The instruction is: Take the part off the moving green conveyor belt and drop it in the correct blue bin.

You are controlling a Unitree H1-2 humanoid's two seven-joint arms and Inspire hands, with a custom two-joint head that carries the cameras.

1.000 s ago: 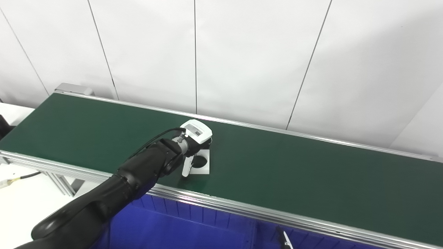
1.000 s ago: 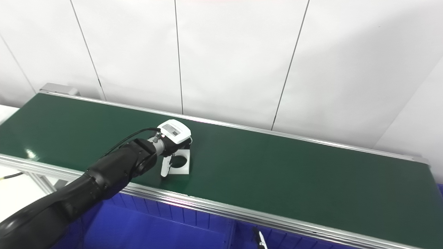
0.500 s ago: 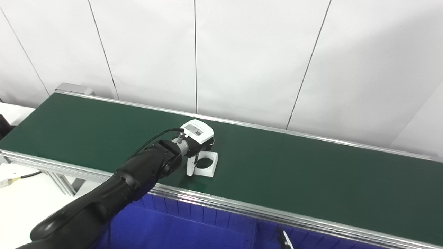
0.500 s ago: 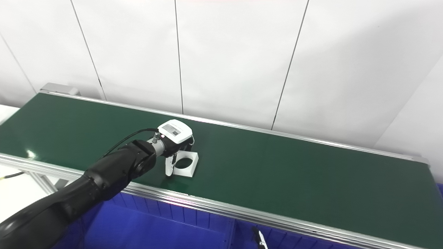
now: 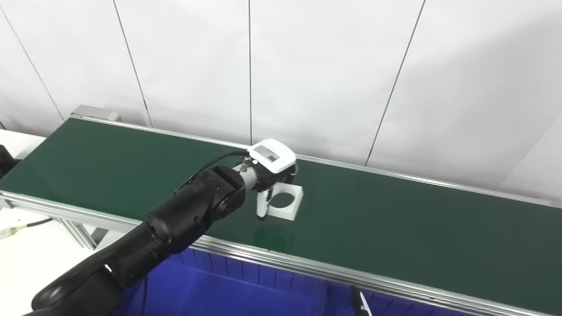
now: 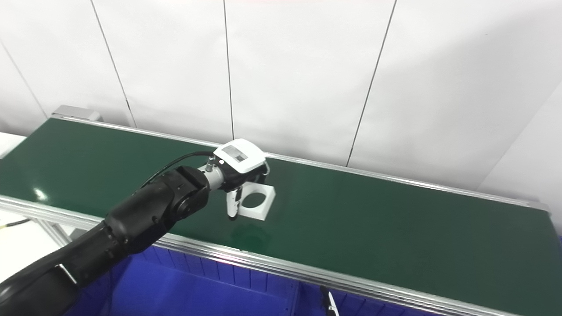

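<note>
Above the dark green conveyor belt (image 5: 395, 228) our left hand (image 5: 272, 177) grips the white square plastic part with a round hole (image 5: 286, 202), lifted clear — pick done, blue plastic bin (image 5: 228, 294) drop left.

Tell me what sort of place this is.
Probably a factory-style sorting cell or test lab: a long green conveyor belt in aluminium rails, blue bins below its near edge, and plain white wall panels. The left hand holds a white part.
</note>
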